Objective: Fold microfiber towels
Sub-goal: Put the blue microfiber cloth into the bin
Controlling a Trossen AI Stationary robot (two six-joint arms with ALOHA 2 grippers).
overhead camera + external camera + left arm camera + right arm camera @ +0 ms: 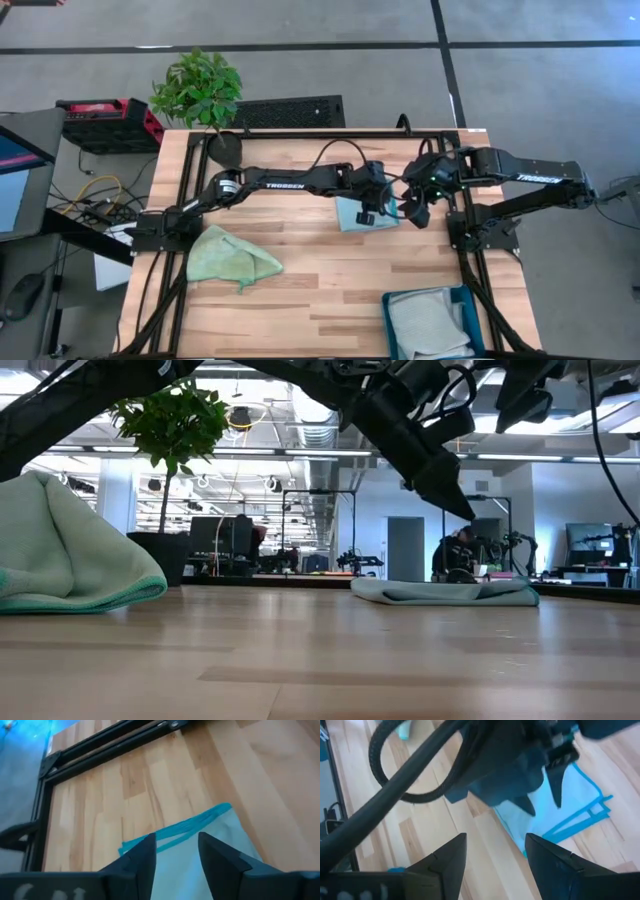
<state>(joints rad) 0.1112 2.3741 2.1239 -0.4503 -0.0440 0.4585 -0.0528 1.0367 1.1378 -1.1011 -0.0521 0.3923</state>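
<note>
Inspecting from the near edge of the table (330,290) outward: a teal bin (389,325) sits at the near right corner with a grey towel (428,322) lying inside it. To the near left, the light green towel (232,257) lies crumpled in a loose heap on the bare wood, well apart from both of my grippers; in the low view it rises as a soft mound (70,550).

Farther in, at mid-table, the light blue towel (352,212) lies folded flat, its darker blue trim showing along one edge (200,822). My left gripper (366,212) hangs directly over it, fingers (142,855) parted with nothing between them. In the low view the towel (445,591) lies flat, with the gripper clear above it.

My right gripper (418,212) is just beside the same towel's right edge, jaws spread and empty; its fingers (447,855) frame wood and the towel's corner (580,800).

Just inside the far edge stands a potted plant (200,88).
</note>
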